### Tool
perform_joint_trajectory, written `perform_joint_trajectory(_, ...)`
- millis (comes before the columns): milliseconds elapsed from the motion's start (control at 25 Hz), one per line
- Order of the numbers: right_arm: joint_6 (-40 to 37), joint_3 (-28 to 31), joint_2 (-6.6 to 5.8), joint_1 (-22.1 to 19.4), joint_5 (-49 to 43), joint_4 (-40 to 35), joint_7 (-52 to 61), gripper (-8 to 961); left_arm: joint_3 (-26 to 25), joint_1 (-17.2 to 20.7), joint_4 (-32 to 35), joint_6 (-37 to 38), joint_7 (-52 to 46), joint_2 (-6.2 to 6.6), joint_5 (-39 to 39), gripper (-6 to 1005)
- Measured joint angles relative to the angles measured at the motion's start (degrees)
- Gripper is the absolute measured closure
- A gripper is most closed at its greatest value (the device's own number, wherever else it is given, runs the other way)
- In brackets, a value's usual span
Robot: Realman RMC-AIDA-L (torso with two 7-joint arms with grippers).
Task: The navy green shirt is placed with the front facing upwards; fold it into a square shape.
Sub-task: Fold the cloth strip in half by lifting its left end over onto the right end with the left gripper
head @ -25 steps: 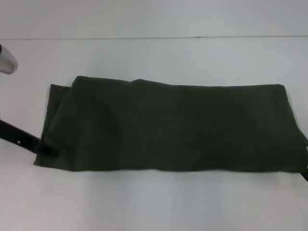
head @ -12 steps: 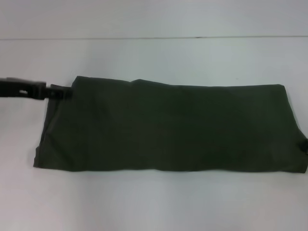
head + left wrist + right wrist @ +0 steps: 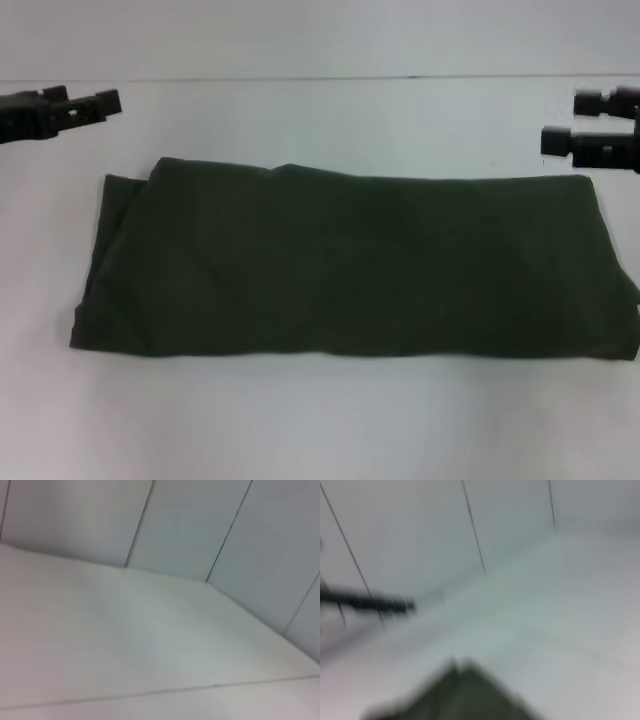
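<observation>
White table [image 3: 320, 420], pale panelled wall behind. The navy green shirt [image 3: 350, 265] lies centred as a long band — long axis left-right. Left gripper [image 3: 112, 101] and right gripper [image 3: 560, 120] hover beyond its far corners, both empty; right's jaws parted, left's too.

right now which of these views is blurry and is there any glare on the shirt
Head view: fairly sharp, the navy green shirt reads very dark with folds barely visible and no glare; the white table looks washed out. Left wrist view: soft, only table and wall panels. Right wrist view: heavily smeared, the shirt's edge and the left gripper only blurred shapes.
</observation>
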Motion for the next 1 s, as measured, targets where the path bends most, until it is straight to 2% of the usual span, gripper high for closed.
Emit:
perform_joint_trajectory(80,1.9,0.1,-0.31,-2.3,7.9,8.3,-7.8,22,0.0,0.0,-0.6,-0.8,0.2,0.4,-0.7,60)
perform_joint_trajectory(120,2.5,0.4,-0.34,-3.5,11.8,13.5,-14.3,22,0.0,0.0,-0.9,-1.2,0.3,0.53,-0.9,60)
perform_joint_trajectory(160,3.7,1.1,-0.37,-4.7,15.9,21.2,-25.5,22,0.1,0.0,-1.2,-1.8,0.2,0.62,-0.9,60)
perform_joint_trajectory(200,3.7,1.1,-0.37,-4.7,15.9,21.2,-25.5,22,0.3,0.0,-1.6,-2.3,0.1,0.64,-0.8,61)
perform_joint_trajectory(360,8.6,2.2,-0.28,-5.4,17.5,32.9,-41.6,22,0.5,0.4,-3.2,-3.9,-1.1,0.35,-0.6,61)
perform_joint_trajectory(520,11.0,2.2,-0.34,-5.5,17.5,36.7,-48.7,22,1.3,1.4,-3.1,-3.2,-3.7,0.39,0.2,61)
perform_joint_trajectory(600,12.4,1.7,-0.33,-5.6,16.5,37.8,-51.6,23,2.1,1.7,-2.9,-2.3,-6.2,1.22,1.2,61)
perform_joint_trajectory(680,13.1,1.1,-0.38,-5.4,13.5,38.0,-52.9,23,4.6,1.6,-3.3,-0.5,-10.1,3.2,3.5,61)
perform_joint_trajectory(760,13.3,0.5,-0.54,-4.5,7.6,37.5,-52.9,23,7.4,1.4,-3.6,0.7,-13.0,4.59,5.7,60)
perform_joint_trajectory(800,13.3,0.5,-0.54,-4.5,7.6,37.5,-52.9,23,9.0,1.2,-3.6,1.1,-14.1,5.13,6.9,60)
perform_joint_trajectory(1000,11.3,-1.1,-0.56,-3.6,2.1,35.7,-52.2,23,12.7,-0.1,-3.1,1.9,-15.6,5.81,12.5,60)
